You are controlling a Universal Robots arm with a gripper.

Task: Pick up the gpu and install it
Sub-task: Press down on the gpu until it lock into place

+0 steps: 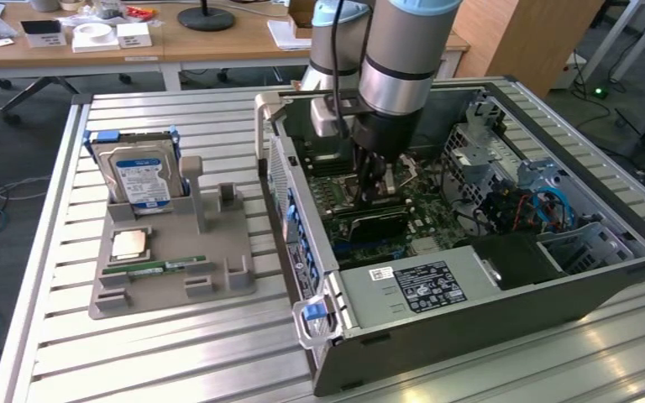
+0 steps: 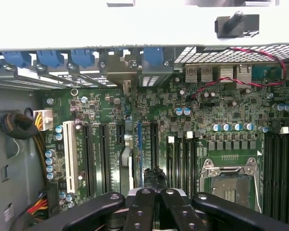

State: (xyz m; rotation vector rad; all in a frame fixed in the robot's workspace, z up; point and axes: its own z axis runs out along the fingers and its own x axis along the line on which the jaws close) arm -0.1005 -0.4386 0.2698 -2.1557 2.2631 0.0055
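Wrist view, gpu (image 2: 136, 149) edge-on, lower end hidden behind gripper (image 2: 154, 193)

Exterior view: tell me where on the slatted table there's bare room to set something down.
Bare slats lie in front of the grey parts holder, up to the computer case, and behind the hard drive. Inside the case it is crowded: the gripper hangs low over the motherboard, cables beside it.

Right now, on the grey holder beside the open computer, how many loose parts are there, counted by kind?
On the grey holder:
hard drive: 1
processor chip: 1
RAM stick: 1
Total: 3
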